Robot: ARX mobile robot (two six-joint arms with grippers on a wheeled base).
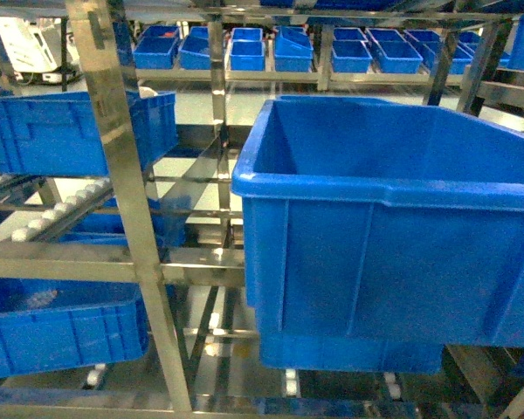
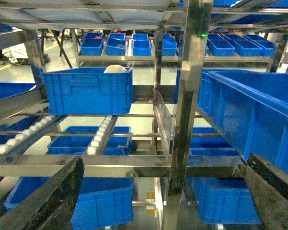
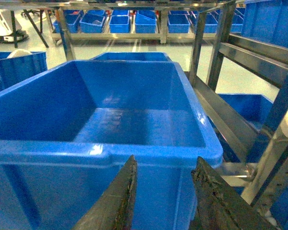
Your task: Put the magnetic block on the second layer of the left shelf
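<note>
head view: a steel rack (image 1: pixel 113 166) w/ hole-punched uprights fills the frame, no arms or pincers visible from here. a large blue crate (image 1: pixel 393 236) sits close on the right, an open bin facing the robot so things can be dropped in from the front. on the left bay, a smaller blue crate (image 1: pixel 79 131) rests on the roller rails (image 1: pixel 48 214), which slope so crates slide fwd; that level looks like the left shelf second layer (image 1: pixel 87 262), tho that's a judgement. left wrist view: left pincer (image 2: pixel 163 191) spread wide, nothing btwn its dark fingers (image 2: pixel 48 196), aimed at the left bay. right wrist view: right pincer (image 3: pixel 165 191) part open, a narrow gap, gripping the big crate's rim. the red magnetic block isn't visible in any view; neither pincer has it, so pickup seems not yet done.
</note>
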